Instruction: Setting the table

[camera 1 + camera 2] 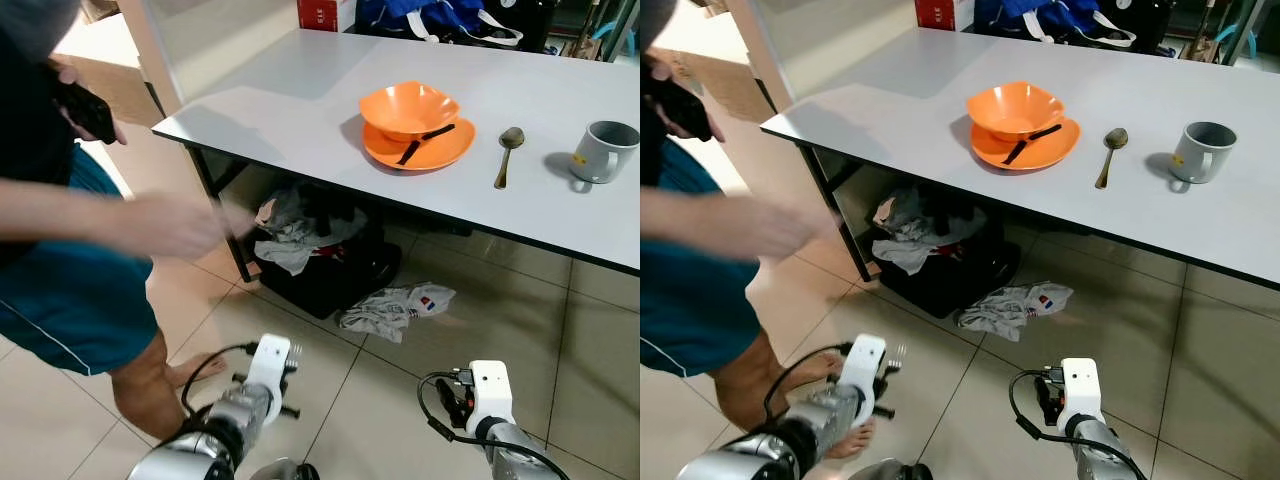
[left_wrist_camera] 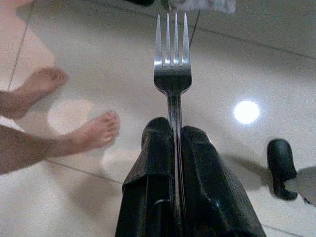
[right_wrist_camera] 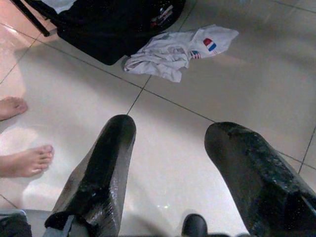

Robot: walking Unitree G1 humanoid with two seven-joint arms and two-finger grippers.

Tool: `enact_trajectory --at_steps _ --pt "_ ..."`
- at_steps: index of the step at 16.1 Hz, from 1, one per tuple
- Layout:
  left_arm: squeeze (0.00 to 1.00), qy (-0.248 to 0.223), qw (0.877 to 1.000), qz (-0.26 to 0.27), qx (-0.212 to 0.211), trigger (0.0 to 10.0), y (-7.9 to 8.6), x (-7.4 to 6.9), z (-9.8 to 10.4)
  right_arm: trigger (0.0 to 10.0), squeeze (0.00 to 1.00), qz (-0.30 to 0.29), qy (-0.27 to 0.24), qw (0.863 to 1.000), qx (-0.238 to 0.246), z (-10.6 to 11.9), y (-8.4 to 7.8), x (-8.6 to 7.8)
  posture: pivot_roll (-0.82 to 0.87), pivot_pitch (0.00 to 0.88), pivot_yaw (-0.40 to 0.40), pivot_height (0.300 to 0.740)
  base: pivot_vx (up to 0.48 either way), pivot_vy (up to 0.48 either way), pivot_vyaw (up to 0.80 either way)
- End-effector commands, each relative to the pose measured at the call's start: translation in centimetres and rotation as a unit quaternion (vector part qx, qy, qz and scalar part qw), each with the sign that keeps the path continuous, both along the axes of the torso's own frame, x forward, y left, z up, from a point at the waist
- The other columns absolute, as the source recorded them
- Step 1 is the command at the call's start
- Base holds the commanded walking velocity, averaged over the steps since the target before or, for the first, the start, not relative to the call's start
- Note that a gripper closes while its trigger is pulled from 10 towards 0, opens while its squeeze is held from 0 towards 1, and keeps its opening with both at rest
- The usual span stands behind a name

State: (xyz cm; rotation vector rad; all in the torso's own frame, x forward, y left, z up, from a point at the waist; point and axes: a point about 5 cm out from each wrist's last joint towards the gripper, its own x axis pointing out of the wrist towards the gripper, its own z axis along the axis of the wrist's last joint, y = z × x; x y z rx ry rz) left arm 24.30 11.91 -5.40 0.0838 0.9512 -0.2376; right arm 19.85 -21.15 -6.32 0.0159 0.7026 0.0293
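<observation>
A fork [image 2: 172,74] is clamped by its handle in the left pincer [image 2: 174,138], high over the floor, probably to be laid beside the orange plate [image 1: 430,150] on the bench [image 1: 300,100], while the right pincer [image 3: 170,148] is held apart and empty.

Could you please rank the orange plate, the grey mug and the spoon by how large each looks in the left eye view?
1. orange plate, clearly the broadest.
2. grey mug, about as long as the spoon but much bulkier.
3. spoon, thin and the smallest of the three.
</observation>
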Motion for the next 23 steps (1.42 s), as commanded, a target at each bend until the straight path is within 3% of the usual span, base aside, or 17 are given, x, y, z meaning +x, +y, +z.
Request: enact_trajectory --at_steps 1,7,10,14,23 --pt "0.00 0.007 1.000 0.015 -0.021 10.0 0.4 -0.8 -0.5 10.0 0.00 0.000 0.000 1.000 -0.001 0.1 -0.3 0.1 -0.11 0.000 0.116 0.740 0.000 0.000 0.00" --pt "0.00 0.012 1.000 0.019 -0.015 10.0 1.2 -1.6 -1.0 10.0 0.00 0.007 -0.004 1.000 -0.003 0.3 -0.1 0.5 -0.11 0.000 0.122 0.740 0.000 0.000 0.00" --pt "0.00 0.002 1.000 -0.016 -0.006 10.0 1.5 -1.0 -0.6 10.0 0.00 0.014 -0.009 1.000 -0.002 0.4 0.3 0.9 -0.11 0.000 0.121 0.740 0.000 0.000 0.00" --pt "0.00 -0.017 1.000 0.007 -0.014 10.0 1.6 0.1 0.1 10.0 0.00 0.012 -0.019 1.000 0.000 0.6 0.2 1.1 -0.11 0.000 0.117 0.740 0.000 0.000 0.00" --pt "0.00 -0.016 1.000 -0.021 -0.007 10.0 1.3 -0.3 -0.2 10.0 0.00 0.011 -0.014 1.000 -0.006 0.5 0.9 1.2 -0.09 0.000 0.127 0.740 0.000 0.000 -0.08"
